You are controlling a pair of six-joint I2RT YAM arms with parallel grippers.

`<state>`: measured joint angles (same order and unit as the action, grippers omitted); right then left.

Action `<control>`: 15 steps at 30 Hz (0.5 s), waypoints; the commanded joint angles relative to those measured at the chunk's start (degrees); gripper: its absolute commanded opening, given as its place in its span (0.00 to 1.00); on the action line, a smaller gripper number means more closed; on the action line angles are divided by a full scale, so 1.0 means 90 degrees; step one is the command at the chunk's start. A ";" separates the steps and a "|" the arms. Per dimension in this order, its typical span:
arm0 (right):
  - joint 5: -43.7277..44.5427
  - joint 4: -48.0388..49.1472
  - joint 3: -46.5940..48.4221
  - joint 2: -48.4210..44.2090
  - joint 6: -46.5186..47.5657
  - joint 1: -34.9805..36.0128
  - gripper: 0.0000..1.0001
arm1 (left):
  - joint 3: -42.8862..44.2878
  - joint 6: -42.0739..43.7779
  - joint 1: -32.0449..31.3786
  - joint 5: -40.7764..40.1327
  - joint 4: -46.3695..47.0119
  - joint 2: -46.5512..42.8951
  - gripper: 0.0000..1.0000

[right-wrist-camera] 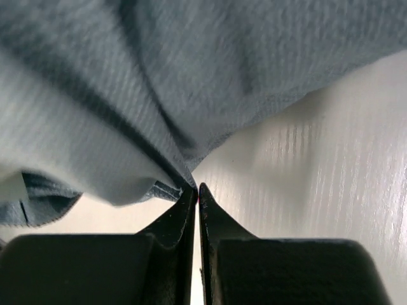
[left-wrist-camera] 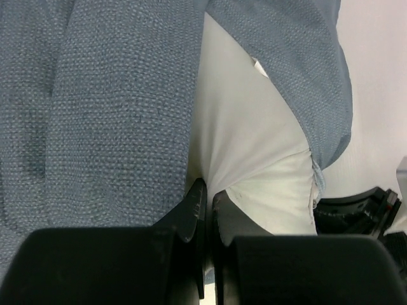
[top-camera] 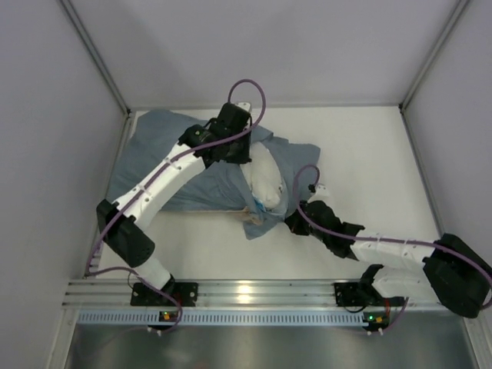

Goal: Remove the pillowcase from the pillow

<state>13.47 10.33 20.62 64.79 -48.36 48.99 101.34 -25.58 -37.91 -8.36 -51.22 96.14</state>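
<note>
Pillowcase [top-camera: 165,165] lies crumpled on the white worktop [top-camera: 369,161], spread from the far left corner toward the centre. Its open end is bunched around the pillow [top-camera: 265,181]. Only a rounded white portion of the pillow is exposed, at the right end of the cloth near mid-worktop; the rest is inside the blue-grey fabric. Left arm reaches diagonally over the pillowcase from the near left. In the left wrist view, the left claw [left-wrist-camera: 208,194] is pressed together with only a thin slit between the tips. It is nipping a tuck of the white pillow cover, and creases fan out from the pinch point. In that view blue cloth runs along the left side and arcs over the top right of the exposed pillow, and part of the right arm [left-wrist-camera: 356,210] shows dark at the lower right edge. Right arm comes in low from the near right. The right claw [right-wrist-camera: 196,189] is closed on a fold at the edge of the pillowcase, which drapes above and to the left of the tips, lifted a little off the worktop. A tan edge [top-camera: 252,221] of the pillowcase shows at its near corner, just left of the right claw.
</note>
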 commanded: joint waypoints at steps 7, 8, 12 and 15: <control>-0.1357 -0.1137 0.1595 0.1443 0.1396 -0.1409 0.08 | -0.3260 -0.0877 0.0238 0.0009 0.1190 -0.4069 0.00; -0.1409 -0.1244 0.1673 0.1385 0.1524 -0.1430 0.40 | -0.3552 -0.0946 0.0228 0.0320 0.1151 -0.4312 0.00; -0.1468 -0.2073 0.1927 0.0325 0.1877 -0.1079 0.78 | -0.4286 -0.1278 0.0228 0.0705 0.1179 -0.4705 0.00; -0.1654 -0.2689 0.2073 -0.0739 0.1741 -0.0533 0.86 | -0.4560 -0.1288 0.0228 0.0490 0.1209 -0.4745 0.00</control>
<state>0.21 -5.54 36.34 67.83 -35.29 39.92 62.28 -34.76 -35.88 -5.08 -44.49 53.60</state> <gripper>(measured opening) 0.840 0.036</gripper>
